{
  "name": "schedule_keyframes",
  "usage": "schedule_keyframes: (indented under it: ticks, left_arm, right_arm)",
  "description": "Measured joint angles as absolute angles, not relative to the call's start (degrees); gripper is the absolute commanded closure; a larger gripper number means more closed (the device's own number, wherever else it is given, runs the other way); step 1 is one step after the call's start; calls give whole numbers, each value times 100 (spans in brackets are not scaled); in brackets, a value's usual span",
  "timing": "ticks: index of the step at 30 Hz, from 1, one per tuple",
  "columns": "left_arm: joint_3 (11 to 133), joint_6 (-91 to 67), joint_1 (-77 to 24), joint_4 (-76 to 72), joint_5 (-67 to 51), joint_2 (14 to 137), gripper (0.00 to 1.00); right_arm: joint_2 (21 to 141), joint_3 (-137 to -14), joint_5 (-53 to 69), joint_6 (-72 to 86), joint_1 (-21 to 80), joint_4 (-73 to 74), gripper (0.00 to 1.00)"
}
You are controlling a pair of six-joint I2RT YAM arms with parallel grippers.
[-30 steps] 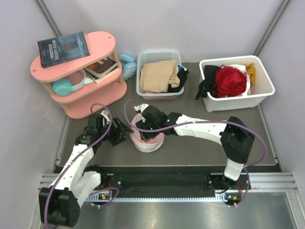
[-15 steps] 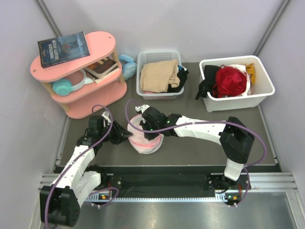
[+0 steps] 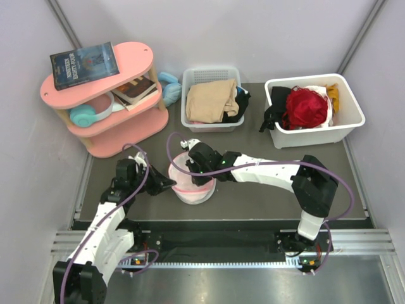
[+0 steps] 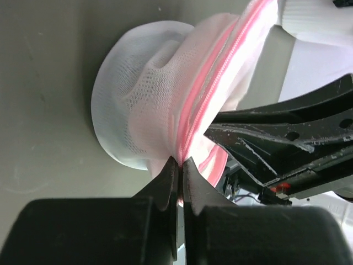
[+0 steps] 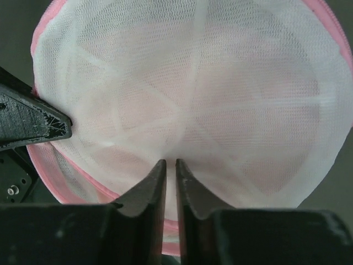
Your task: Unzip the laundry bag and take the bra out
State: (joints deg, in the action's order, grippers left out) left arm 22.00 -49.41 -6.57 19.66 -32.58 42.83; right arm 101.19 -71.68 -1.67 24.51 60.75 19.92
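The laundry bag [image 3: 193,188] is a round white mesh pouch with pink zipper trim, lying on the table between the two arms. My left gripper [image 3: 168,182] comes at it from the left and is shut on the pink zipper edge [image 4: 190,132] at the bag's rim; in the left wrist view the gripper [image 4: 180,161] pinches that trim. My right gripper [image 3: 192,168] reaches over the top and is nearly shut, its tips [image 5: 170,162] just above the mesh. The bra is hidden; only pale pink shows through the mesh.
A pink three-tier shelf [image 3: 107,101] with books and blue headphones stands at the back left. A white basket [image 3: 211,98] holds a beige garment. A white bin [image 3: 314,111] at the back right holds red and black garments. Walls close in on both sides.
Both grippers have closed. The left gripper closed on the bag's zipper rim, and the right gripper closed just above the mesh. The bag shifted slightly.
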Motion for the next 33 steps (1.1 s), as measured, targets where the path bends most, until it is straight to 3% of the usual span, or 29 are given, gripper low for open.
schedule_keyframes:
  ticks: [4,14,23,27,30,31,33]
  left_arm:
    - [1999,-4939,-663,1737,-3459,4187,100]
    - [1855,-4958,-663,1286,-3699,4104,100]
    - [1715,-4960,-668,1199,-3802,4099,100]
    - [1634,-4958,-668,1151,-3903,4099,100]
    - [1588,-4952,-668,1151,-3979,4099,100]
    - [1581,-4943,-668,1153,-3992,4101,93]
    - [1579,-4930,-668,1144,-4005,4101,70]
  right_arm:
    - [10016,-7175,-224,2453,6226,2091,61]
    - [9874,-7177,-189,2394,6702,2075,40]
    - [10182,-7196,-263,2353,6729,1953,37]
    - [10256,-7247,-567,2349,6766,1944,45]
    - [10285,-7247,-779,2294,6777,1931,69]
    - [10291,-7247,-825,2283,6777,1920,86]
    - [10291,-7247,-821,2252,6777,1824,98]
